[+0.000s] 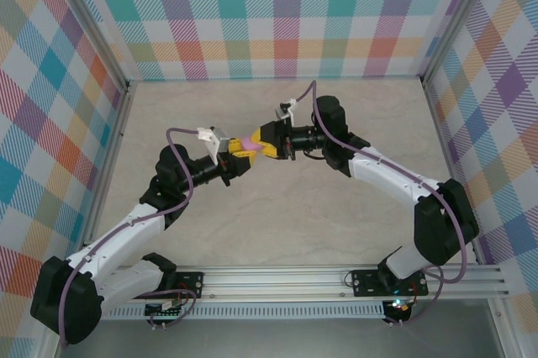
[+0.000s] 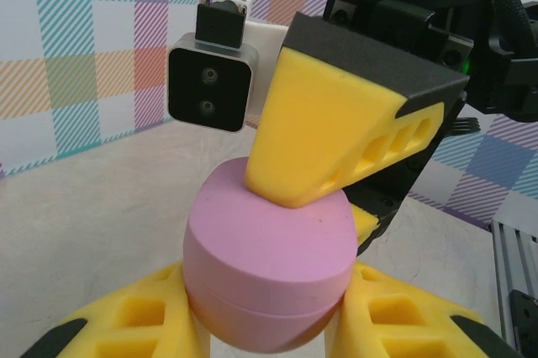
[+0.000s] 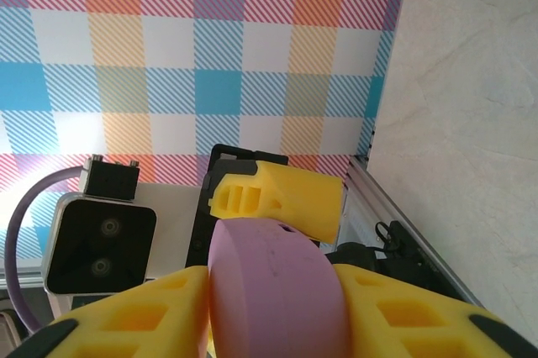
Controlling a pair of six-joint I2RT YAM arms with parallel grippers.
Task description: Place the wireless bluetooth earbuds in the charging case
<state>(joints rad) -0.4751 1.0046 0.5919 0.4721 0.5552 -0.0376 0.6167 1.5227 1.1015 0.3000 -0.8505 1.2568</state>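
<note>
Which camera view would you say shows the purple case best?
The left wrist view: the purple case shows large, with its rounded top and the seam round its body. The right wrist view shows it close, but cut off by the frame's bottom edge; the top external view gives a tiny patch of it.

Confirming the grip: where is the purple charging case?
Top view, above mid-table, slightly left: the purple charging case is gripped between the left tool and the right tool.
</note>
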